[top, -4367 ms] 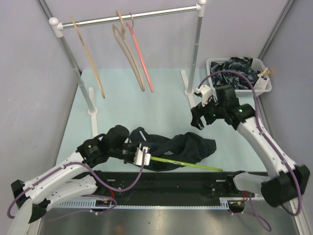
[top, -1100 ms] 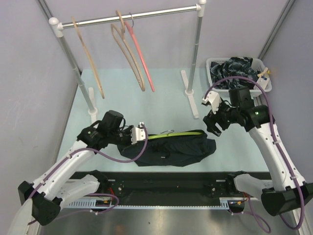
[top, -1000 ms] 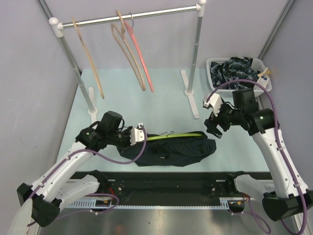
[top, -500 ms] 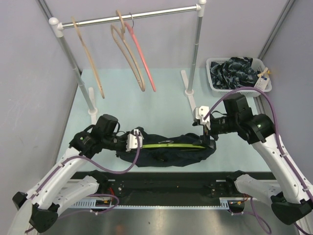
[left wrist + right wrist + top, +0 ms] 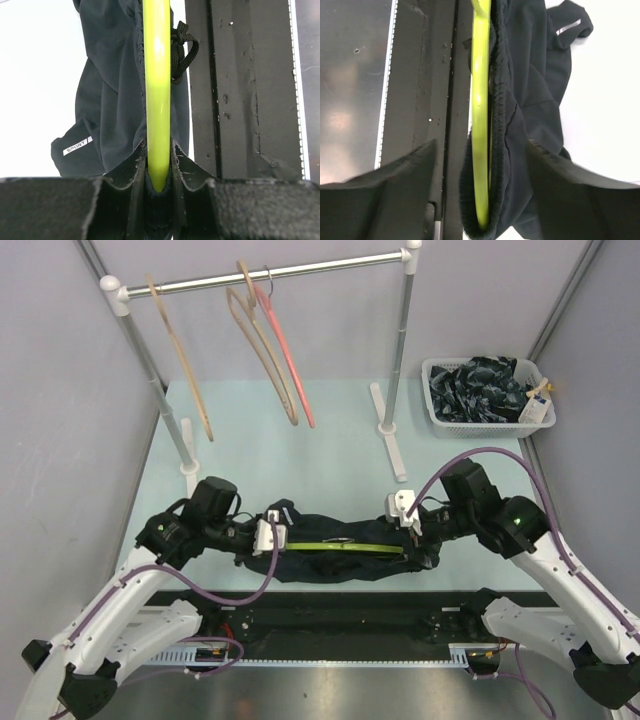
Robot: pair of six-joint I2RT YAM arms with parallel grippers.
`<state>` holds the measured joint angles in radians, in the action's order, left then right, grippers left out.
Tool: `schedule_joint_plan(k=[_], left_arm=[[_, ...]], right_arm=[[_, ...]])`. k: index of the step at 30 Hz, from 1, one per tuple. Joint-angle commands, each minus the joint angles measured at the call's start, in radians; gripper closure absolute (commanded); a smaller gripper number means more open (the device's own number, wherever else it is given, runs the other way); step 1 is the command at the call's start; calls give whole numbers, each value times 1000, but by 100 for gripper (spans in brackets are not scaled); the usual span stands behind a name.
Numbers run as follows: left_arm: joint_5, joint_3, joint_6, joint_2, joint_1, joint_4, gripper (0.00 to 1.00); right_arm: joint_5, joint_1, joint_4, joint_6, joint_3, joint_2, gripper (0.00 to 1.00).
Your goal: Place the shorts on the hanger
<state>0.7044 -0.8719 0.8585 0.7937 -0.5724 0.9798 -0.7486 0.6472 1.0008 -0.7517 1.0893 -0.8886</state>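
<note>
Left gripper (image 5: 159, 148) pinched tight on lime-green hanger (image 5: 157, 75) at bottom centre, navy shorts (image 5: 112, 100) bunched alongside, right gripper (image 5: 481, 150) spread wide around the other end.

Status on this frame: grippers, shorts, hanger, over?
Left gripper shut on hanger. Right gripper open, straddling hanger's end. Shorts waistband over that end. No obstruction seen.
</note>
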Motion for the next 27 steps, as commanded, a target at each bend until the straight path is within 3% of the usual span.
schedule_joint_plan(k=[1, 2, 3, 5, 7, 8, 10, 12, 13, 14, 16, 17, 18, 19, 21, 27], left_arm=[[101, -64, 13, -24, 8, -55, 100], [101, -64, 4, -25, 8, -56, 100], [101, -65, -2, -24, 8, -62, 100], [107, -68, -18, -28, 6, -72, 100], [110, -72, -39, -31, 8, -84, 100], [110, -72, -45, -33, 8, -92, 100], [93, -70, -65, -36, 6, -110, 100], [58, -67, -133, -37, 8, -151, 88], [44, -68, -150, -39, 6, -158, 74], [12, -73, -171, -36, 8, -161, 53], [-28, -88, -200, -33, 8, -173, 39], [-77, -94, -237, -34, 9, -199, 25], [-89, -108, -249, -43, 12, -207, 22], [-98, -114, -272, -51, 17, -216, 9], [-132, -136, -303, -71, 29, -251, 0], [-160, -188, -368, -96, 49, -265, 0]], right_arm=[[22, 23, -85, 66, -49, 0, 33], [31, 25, -96, 90, -57, 4, 37], [40, 32, -119, 107, -66, 8, 49], [66, 32, -137, 135, -74, 14, 60], [98, 32, -151, 179, -74, 19, 79], [109, 32, -156, 196, -74, 22, 100], [150, 32, -160, 241, -71, 45, 100], [185, 31, -165, 279, -66, 66, 100], [210, 26, -163, 323, -62, 89, 100], [222, 26, -157, 342, -57, 100, 100], [268, 23, -145, 402, -51, 120, 100], [282, 19, -125, 419, -39, 123, 100], [294, 16, -114, 434, -34, 125, 100], [331, 11, -107, 471, -28, 128, 100], [362, -14, -76, 498, -9, 123, 100], [384, -199, -21, 568, 82, 39, 100]])
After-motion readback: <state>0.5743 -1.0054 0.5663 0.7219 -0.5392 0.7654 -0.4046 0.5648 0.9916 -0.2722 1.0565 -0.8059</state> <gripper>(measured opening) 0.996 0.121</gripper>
